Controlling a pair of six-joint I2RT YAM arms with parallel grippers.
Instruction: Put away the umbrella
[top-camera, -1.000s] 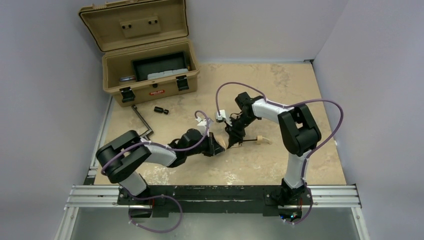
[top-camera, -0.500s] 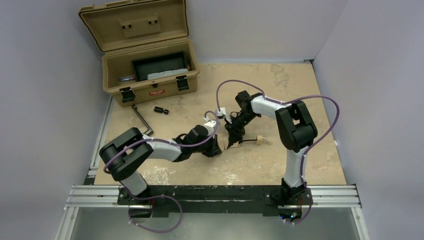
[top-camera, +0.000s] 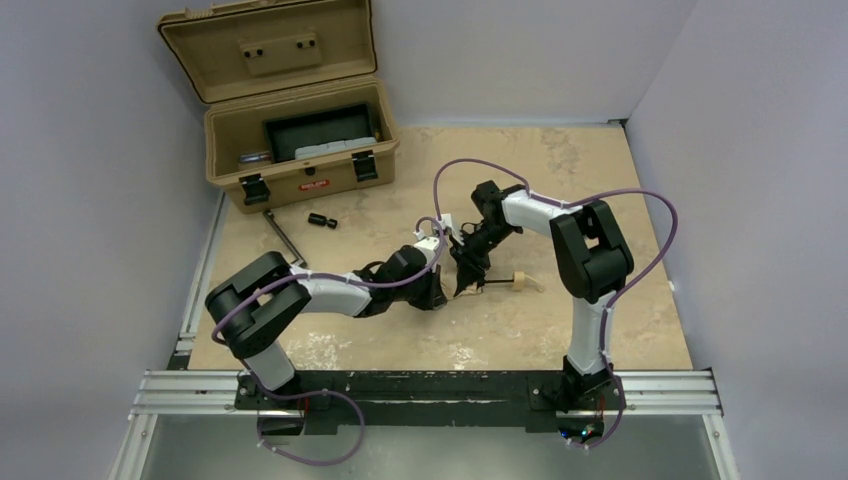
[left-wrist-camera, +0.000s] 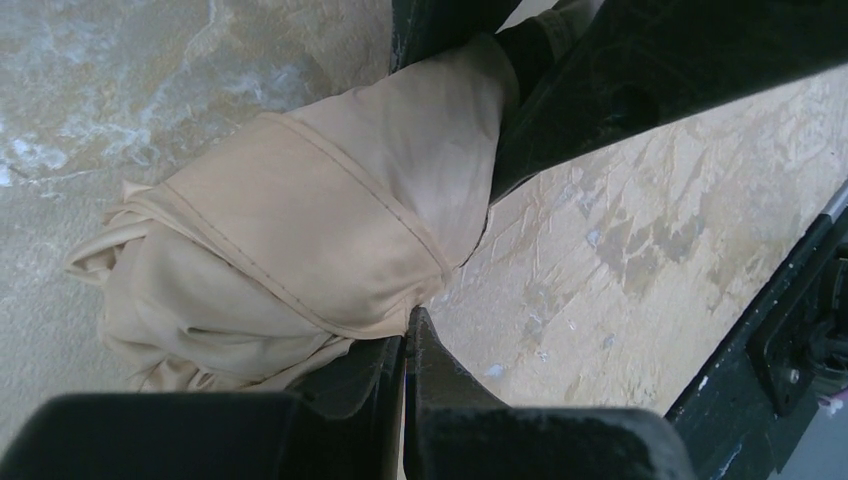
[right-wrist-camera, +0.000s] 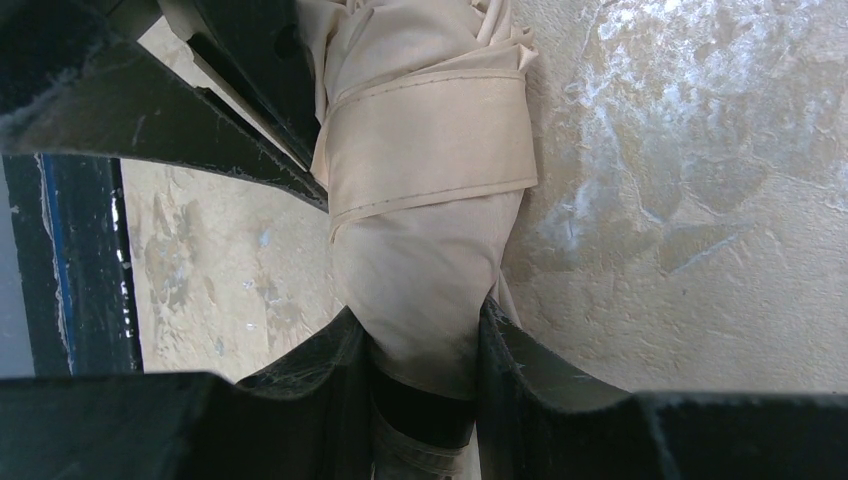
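1. Worktop (top-camera: 560, 180): mottled beige, carries everything below.
2. Tan hard case (top-camera: 290, 185): lid up, well apart from both sets of jaws, beyond the left arm (top-camera: 330, 295).
3. Right arm (top-camera: 590, 250): its jaws are clamped either side of the umbrella (right-wrist-camera: 430, 200), near the end closest to its wrist camera.
4. Left arm: its jaws are pressed together, tips just beside the bundle. Whether cloth is nipped cannot be told.
5. Umbrella: a rolled beige bundle on the worktop between the two sets of jaws, with a band (right-wrist-camera: 430, 140) around it.
6. Wooden handle (top-camera: 518, 281): to the right of the right jaws.
7. Bent metal rod (top-camera: 283, 235) and small black cylinder (top-camera: 320, 220): between the left jaws and the case.

Likely hazards:
- The hold sits on a narrow, soft end, so the bundle may sag or slip on lifting.
- Loose folds by the left jaws may snag and unroll.
- The two sets of jaws are crowded together and may collide.
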